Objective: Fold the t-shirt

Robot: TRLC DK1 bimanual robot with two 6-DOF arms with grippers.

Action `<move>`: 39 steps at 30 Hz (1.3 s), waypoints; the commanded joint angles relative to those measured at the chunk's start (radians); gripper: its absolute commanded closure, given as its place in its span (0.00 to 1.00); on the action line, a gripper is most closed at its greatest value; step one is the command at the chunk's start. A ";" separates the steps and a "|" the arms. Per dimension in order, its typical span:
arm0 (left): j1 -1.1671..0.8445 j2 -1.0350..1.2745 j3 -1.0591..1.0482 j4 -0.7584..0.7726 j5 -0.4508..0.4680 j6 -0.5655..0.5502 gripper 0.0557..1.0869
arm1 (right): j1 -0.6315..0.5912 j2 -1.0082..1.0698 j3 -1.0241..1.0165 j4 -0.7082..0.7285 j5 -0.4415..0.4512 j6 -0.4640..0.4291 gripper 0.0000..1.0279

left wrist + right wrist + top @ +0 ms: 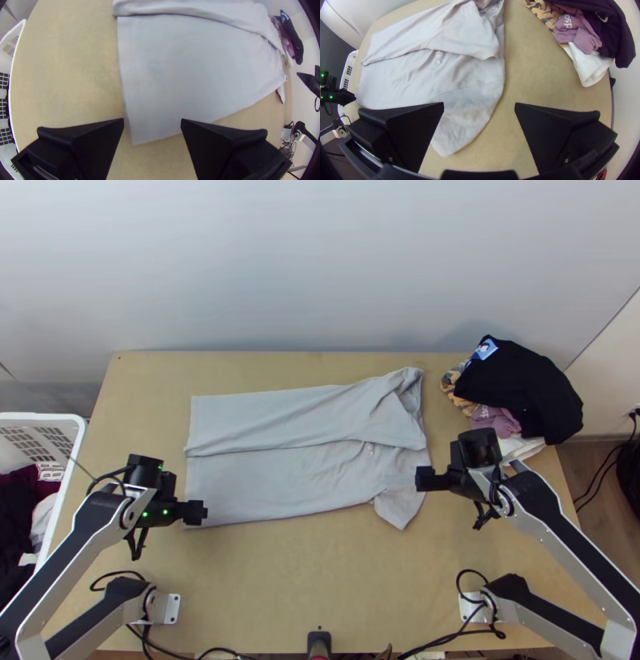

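The light grey t-shirt lies sideways on the table, its far long side folded over onto the body, hem at the left and collar at the right. The near sleeve points toward the table's near edge. My left gripper is above the near hem corner; in the left wrist view the left gripper is open, the shirt's corner between its fingers. My right gripper is by the near sleeve; in the right wrist view the right gripper is open, the sleeve partly behind one finger.
A pile of clothes, with black, purple and white pieces, lies at the table's far right corner. A white basket with dark clothes stands off the left edge. Bare wood stretches between the shirt and the near edge.
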 commanded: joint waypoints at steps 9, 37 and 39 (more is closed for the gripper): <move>-0.024 0.116 0.010 -0.038 0.001 -0.019 0.24 | 0.014 0.007 -0.008 -0.056 -0.097 -0.029 0.04; 0.025 0.057 -0.024 0.094 -0.016 -0.027 0.96 | 0.360 0.211 -0.103 -0.010 -0.083 -0.056 0.10; 0.028 0.053 -0.025 0.094 -0.016 -0.027 0.96 | 0.337 0.218 -0.122 0.011 -0.077 -0.066 0.10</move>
